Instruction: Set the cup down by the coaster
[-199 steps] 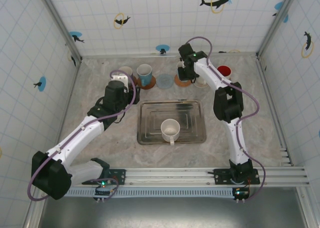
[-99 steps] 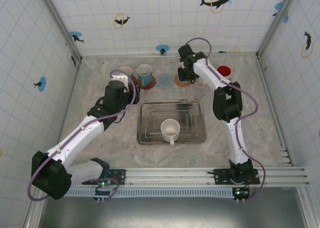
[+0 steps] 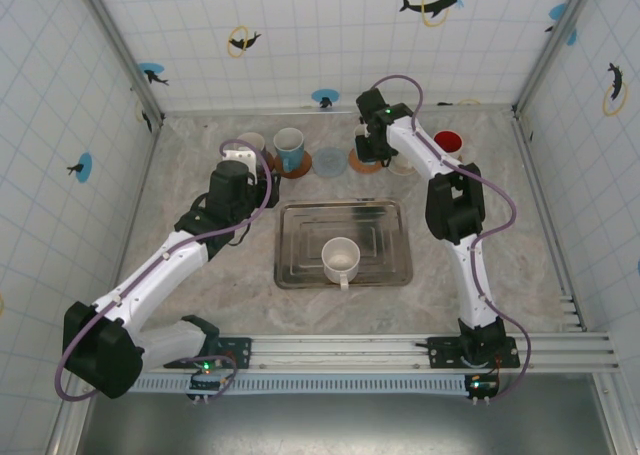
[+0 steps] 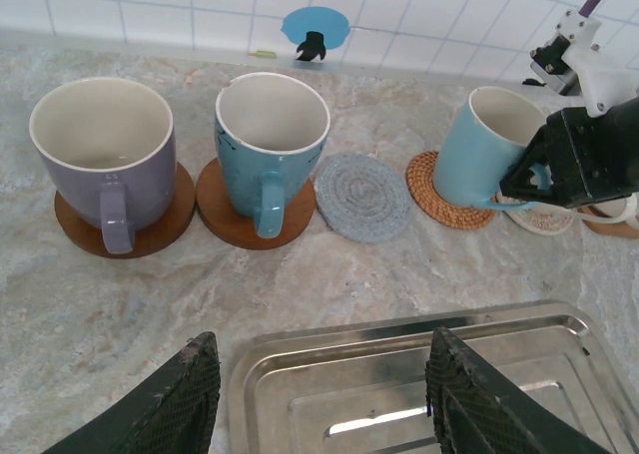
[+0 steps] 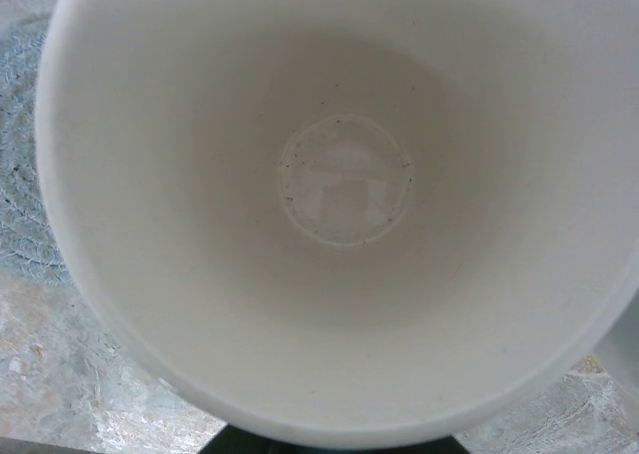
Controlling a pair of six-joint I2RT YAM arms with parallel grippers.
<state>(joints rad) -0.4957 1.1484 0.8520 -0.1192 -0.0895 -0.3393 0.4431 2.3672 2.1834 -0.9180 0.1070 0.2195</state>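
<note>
While the right tool (image 4: 521,180) hugs the pale blue cup (image 4: 474,155), grip impossible to tell, a skewed retreat could tip it off the woven coaster (image 4: 431,190).

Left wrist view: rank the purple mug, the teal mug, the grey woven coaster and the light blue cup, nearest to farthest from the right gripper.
1. light blue cup, on the right, at the right gripper.
2. grey woven coaster, centre.
3. teal mug, left of centre.
4. purple mug, far left.

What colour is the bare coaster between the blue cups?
The coaster is grey-blue; left wrist view.
</note>
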